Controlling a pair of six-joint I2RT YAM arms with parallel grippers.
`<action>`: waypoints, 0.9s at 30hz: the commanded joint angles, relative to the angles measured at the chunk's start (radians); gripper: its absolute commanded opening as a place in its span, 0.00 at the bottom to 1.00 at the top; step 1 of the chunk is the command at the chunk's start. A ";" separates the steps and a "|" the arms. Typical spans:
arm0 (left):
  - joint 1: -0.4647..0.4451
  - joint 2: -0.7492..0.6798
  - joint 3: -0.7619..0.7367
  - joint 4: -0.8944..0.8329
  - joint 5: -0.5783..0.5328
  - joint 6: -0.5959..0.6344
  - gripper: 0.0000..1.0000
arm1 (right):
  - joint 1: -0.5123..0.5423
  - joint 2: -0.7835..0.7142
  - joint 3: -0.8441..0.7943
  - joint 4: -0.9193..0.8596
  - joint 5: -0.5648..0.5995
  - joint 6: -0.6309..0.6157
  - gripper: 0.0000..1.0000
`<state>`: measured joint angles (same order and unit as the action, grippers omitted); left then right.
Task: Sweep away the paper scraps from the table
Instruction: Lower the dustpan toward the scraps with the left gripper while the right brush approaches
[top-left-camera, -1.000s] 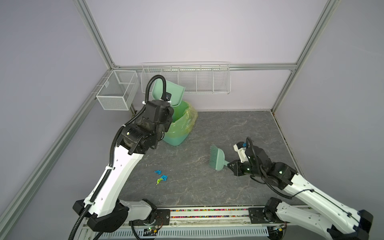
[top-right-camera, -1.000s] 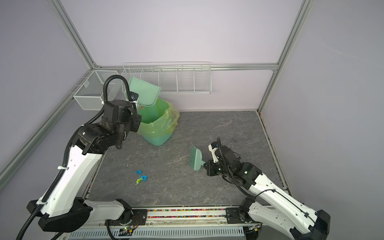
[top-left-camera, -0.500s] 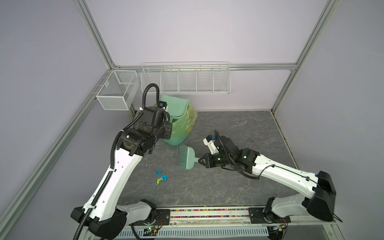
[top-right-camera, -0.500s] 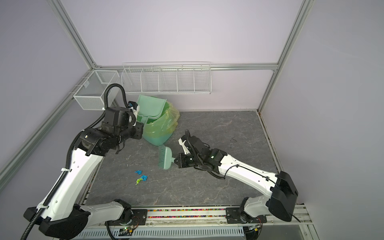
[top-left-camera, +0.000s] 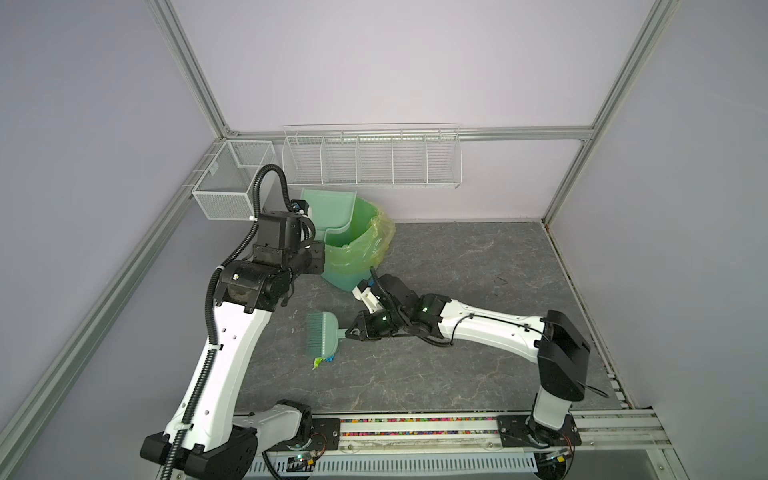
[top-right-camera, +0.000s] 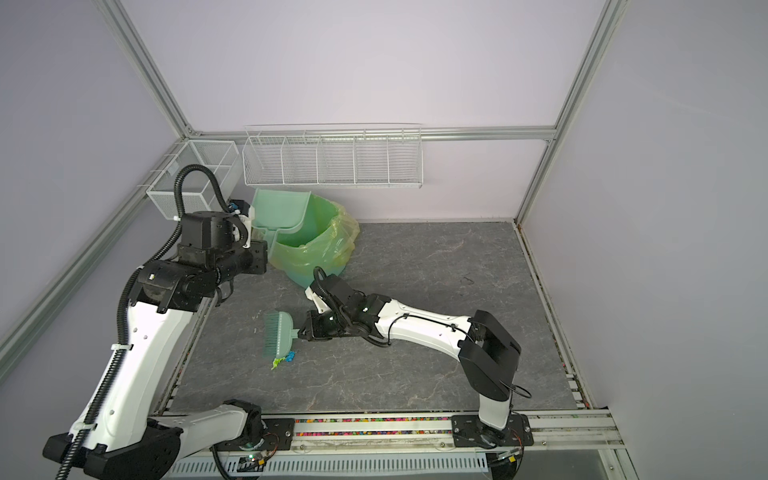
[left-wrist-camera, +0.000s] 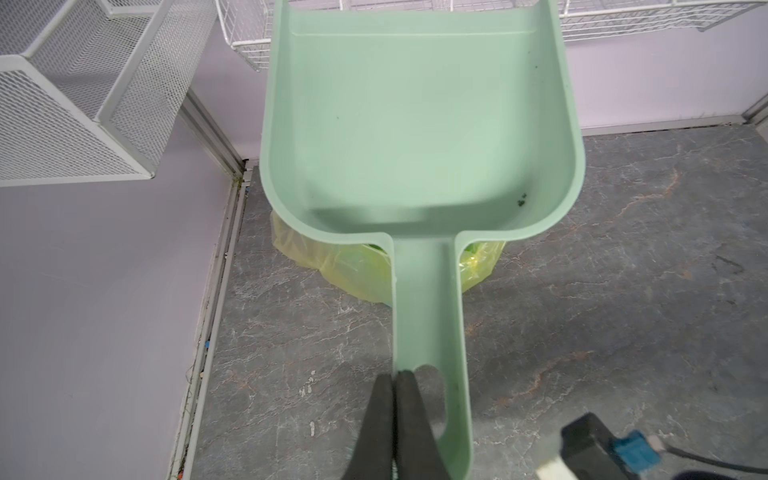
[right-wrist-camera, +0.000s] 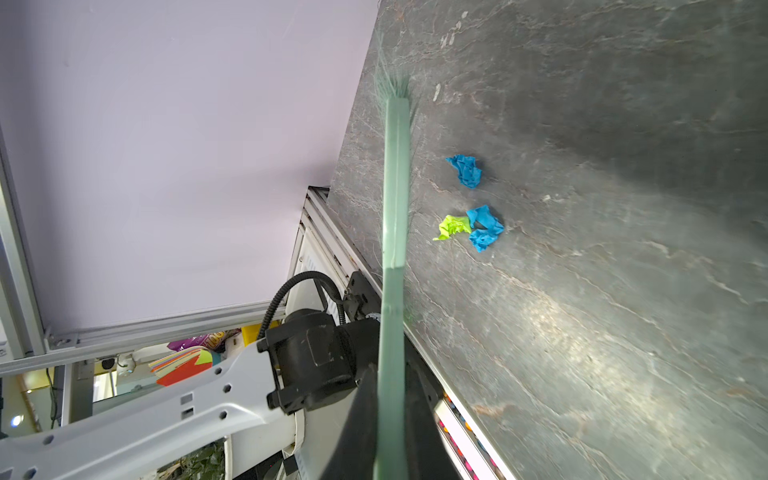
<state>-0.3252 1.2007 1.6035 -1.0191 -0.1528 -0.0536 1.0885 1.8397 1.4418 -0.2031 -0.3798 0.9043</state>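
Three paper scraps, two blue (right-wrist-camera: 465, 170) (right-wrist-camera: 484, 228) and one lime-green (right-wrist-camera: 453, 226), lie close together on the dark table (top-left-camera: 457, 266). In both top views they (top-left-camera: 322, 360) (top-right-camera: 284, 358) peek out at the near end of the pale green brush (top-left-camera: 320, 338) (top-right-camera: 277, 336). My right gripper (right-wrist-camera: 390, 415) (top-left-camera: 351, 333) is shut on the brush handle, with the bristles to the left of the scraps. My left gripper (left-wrist-camera: 395, 376) is shut on the handle edge of the pale green dustpan (left-wrist-camera: 419, 124) (top-left-camera: 330, 210), held above the bin.
A green bin (top-left-camera: 357, 253) lined with a yellowish bag (left-wrist-camera: 332, 262) stands at the back left under the dustpan. Two white wire baskets (top-left-camera: 232, 183) (top-left-camera: 370, 160) hang on the left and back walls. An aluminium rail (top-left-camera: 415, 428) runs along the front edge.
My right arm has swung the brush left across the table and down beside the scraps. My left arm has lowered the dustpan closer over the bin.
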 joint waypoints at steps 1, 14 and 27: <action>0.004 -0.012 -0.011 -0.001 0.030 -0.014 0.00 | 0.008 0.050 0.055 0.022 -0.059 0.048 0.07; 0.004 -0.026 -0.029 -0.016 0.066 -0.019 0.00 | 0.010 0.248 0.184 -0.141 -0.102 0.006 0.07; 0.003 -0.055 -0.082 -0.010 0.155 -0.034 0.00 | -0.102 0.117 -0.049 -0.238 -0.089 -0.108 0.07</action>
<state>-0.3252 1.1660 1.5326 -1.0225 -0.0422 -0.0647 1.0275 2.0148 1.4654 -0.3332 -0.5056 0.8356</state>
